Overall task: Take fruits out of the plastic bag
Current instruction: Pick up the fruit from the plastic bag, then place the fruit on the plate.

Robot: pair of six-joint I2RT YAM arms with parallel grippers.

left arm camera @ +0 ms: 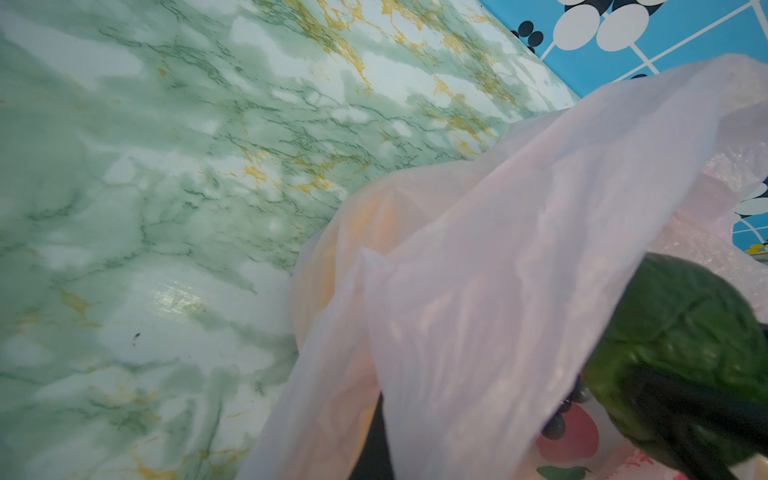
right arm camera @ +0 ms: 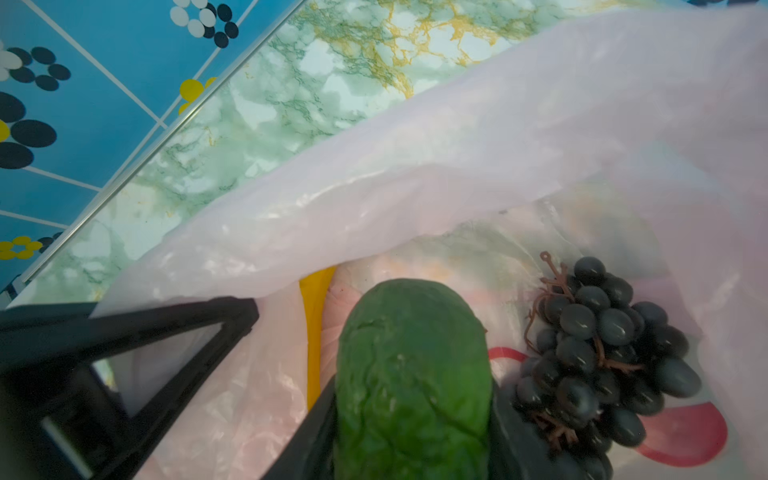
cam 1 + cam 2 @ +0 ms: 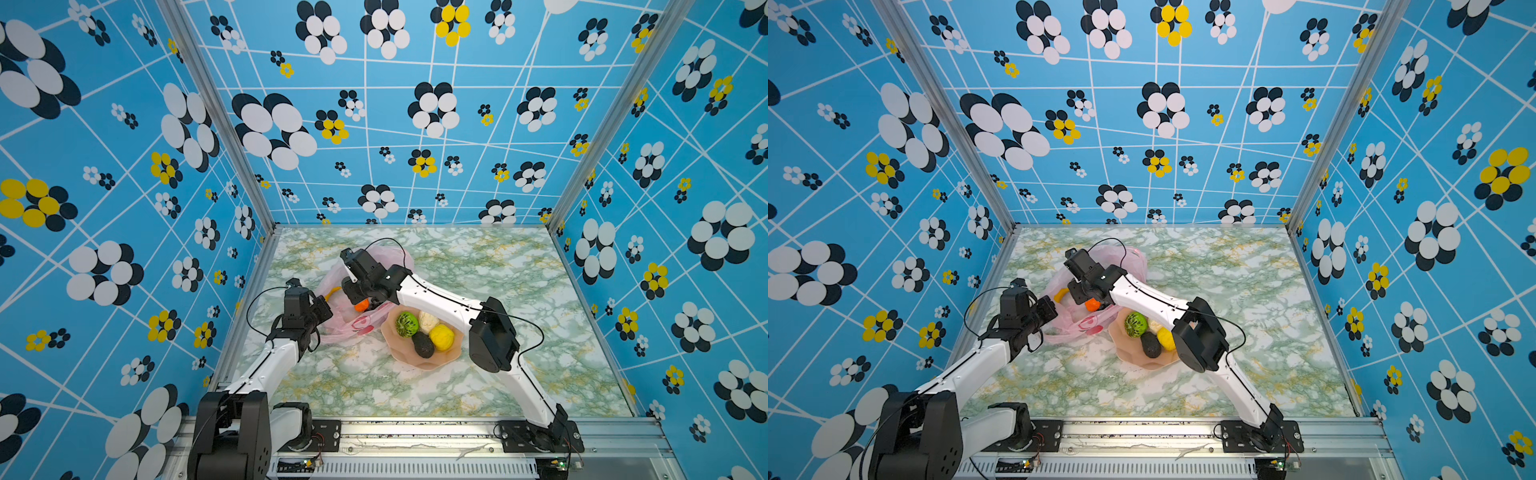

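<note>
Right claw (image 2: 411, 440): down inside the bag (image 2: 540, 124), pinching the lime (image 2: 411, 353) between both jaws, part-spread around it. Just beside the claw, on the bag's floor: the grapes (image 2: 602, 353), close against one jaw. On the claw's other side, half under a fold of film: the banana (image 2: 316, 328). Above and beyond the claw, a held-up sheet of bag film, hiding whatever lies deeper.

Left claw (image 3: 322, 309): to the left of the right claw, at the bag's rim, pressed together on the film. In its own wrist view, plastic running up and away from it, fingertips hidden. In the right wrist view, film against its black frame.

Nearer the base than the right claw and to its right, just beside the bag: the plate (image 3: 415, 362). On it, packed together and touching: kiwi (image 3: 406, 324), pale piece (image 3: 428, 320), lemon (image 3: 441, 336), avocado (image 3: 423, 345). Kiwi closest to the claw, lemon farthest. Partly over the plate in both top views: the right arm.

Under everything, the table (image 3: 478, 266).
</note>
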